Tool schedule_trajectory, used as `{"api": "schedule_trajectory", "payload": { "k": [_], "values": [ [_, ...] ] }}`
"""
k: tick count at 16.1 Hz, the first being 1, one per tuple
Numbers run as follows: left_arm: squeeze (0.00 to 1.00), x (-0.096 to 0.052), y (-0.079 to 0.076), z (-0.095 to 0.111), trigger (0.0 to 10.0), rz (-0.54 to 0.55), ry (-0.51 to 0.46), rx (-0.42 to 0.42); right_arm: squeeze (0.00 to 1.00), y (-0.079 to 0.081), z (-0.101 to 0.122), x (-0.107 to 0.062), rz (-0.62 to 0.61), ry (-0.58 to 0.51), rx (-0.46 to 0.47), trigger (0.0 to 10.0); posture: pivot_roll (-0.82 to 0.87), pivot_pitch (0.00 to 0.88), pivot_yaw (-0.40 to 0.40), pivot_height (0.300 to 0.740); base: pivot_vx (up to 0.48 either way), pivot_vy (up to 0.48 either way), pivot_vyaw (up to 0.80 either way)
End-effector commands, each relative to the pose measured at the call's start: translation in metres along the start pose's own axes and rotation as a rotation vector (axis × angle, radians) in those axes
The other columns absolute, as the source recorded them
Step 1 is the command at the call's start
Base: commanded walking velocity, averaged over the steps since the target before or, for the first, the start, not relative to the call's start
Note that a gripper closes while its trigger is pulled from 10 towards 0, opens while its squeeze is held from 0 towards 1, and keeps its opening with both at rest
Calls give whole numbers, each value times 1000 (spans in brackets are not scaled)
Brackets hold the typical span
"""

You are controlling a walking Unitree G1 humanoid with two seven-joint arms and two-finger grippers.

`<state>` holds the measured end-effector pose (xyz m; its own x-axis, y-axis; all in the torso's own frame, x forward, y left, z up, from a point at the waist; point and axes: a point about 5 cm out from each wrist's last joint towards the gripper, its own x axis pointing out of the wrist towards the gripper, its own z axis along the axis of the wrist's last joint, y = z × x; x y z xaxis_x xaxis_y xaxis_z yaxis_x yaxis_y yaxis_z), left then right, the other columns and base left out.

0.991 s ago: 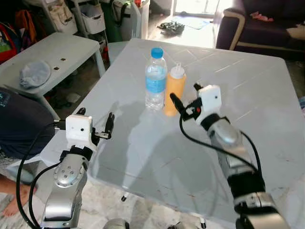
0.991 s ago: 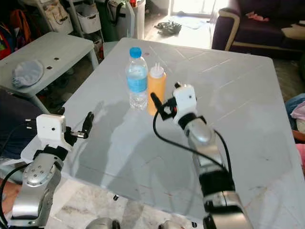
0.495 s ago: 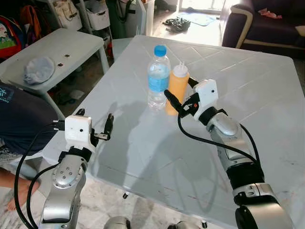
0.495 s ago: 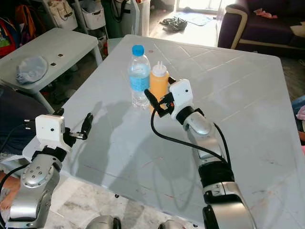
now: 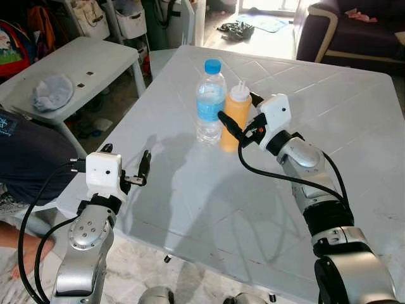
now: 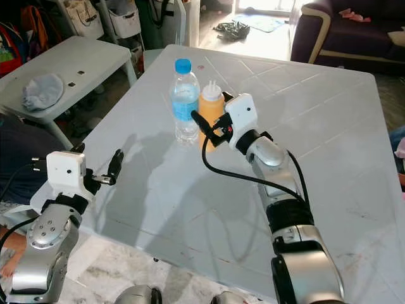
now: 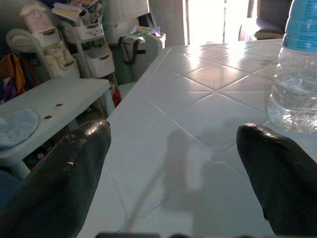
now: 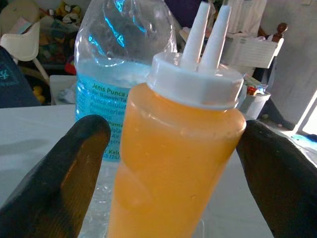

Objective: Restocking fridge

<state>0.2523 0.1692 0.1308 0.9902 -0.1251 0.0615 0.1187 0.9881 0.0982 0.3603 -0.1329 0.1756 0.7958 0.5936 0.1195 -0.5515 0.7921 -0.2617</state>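
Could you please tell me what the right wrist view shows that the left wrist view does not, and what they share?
Right wrist view: the orange squeeze bottle with its white twin-nozzle cap, standing between the open fingers of the right gripper. Left wrist view: the side table bearing a blue cloth, beyond the left gripper. Both: the water bottle and the white table.
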Motion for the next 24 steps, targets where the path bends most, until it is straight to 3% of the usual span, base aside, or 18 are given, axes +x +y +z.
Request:
{"api": "schedule_trajectory", "payload": {
  "k": [1,4,5,6,7,10,11,12,13,14,15,16,21,24],
  "values": [
    [0,-2,0,1,10000,-11,4,17,0,-5,8,5,5,-27,-8,10000,119,98,44,740,0,0,0],
    [0,-2,0,2,10000,-13,5,17,0,-6,10,10,29,-30,33,9843,122,99,43,740,0,0,0],
    [0,-2,0,1,10000,-14,6,17,0,-4,9,10,48,-27,38,6824,121,99,42,740,0,0,0],
    [0,-2,0,1,10000,-14,8,16,0,-2,8,11,70,-24,40,4784,121,99,43,740,0,0,0],
    [0,-2,-1,1,10000,-16,10,16,0,2,6,13,94,-22,50,0,121,99,42,740,0,0,0],
    [0,-2,-1,0,10000,-15,10,15,0,4,5,16,111,-20,69,0,125,98,39,740,0,0,0],
    [0,-2,-1,0,10000,-14,10,14,0,4,5,17,114,-19,74,353,125,97,38,740,0,0,0],
    [0,-2,-2,0,10000,-13,10,14,0,4,5,17,113,-19,75,1451,124,97,37,740,0,0,0],
    [0,-2,-2,0,10000,-14,11,14,0,3,5,16,112,-18,77,1294,123,96,37,740,0,0,0],
    [0,-1,-2,0,10000,-14,10,13,0,3,4,15,109,-16,77,2588,121,95,36,740,0,0,0],
    [0,-1,-2,0,10000,-15,9,12,0,3,3,14,105,-13,74,6745,120,94,36,740,0,0,0],
    [0,-1,-3,0,10000,-15,9,11,0,2,2,13,102,-12,74,10000,121,93,34,740,0,0,0],
    [0,5,2,4,10000,7,-4,35,0,3,14,5,-18,-83,83,10000,118,99,26,740,0,0,0],
    [0,7,5,2,10000,56,25,44,0,19,24,-12,-139,-131,138,10000,104,104,12,740,0,0,0]
  ]
}}
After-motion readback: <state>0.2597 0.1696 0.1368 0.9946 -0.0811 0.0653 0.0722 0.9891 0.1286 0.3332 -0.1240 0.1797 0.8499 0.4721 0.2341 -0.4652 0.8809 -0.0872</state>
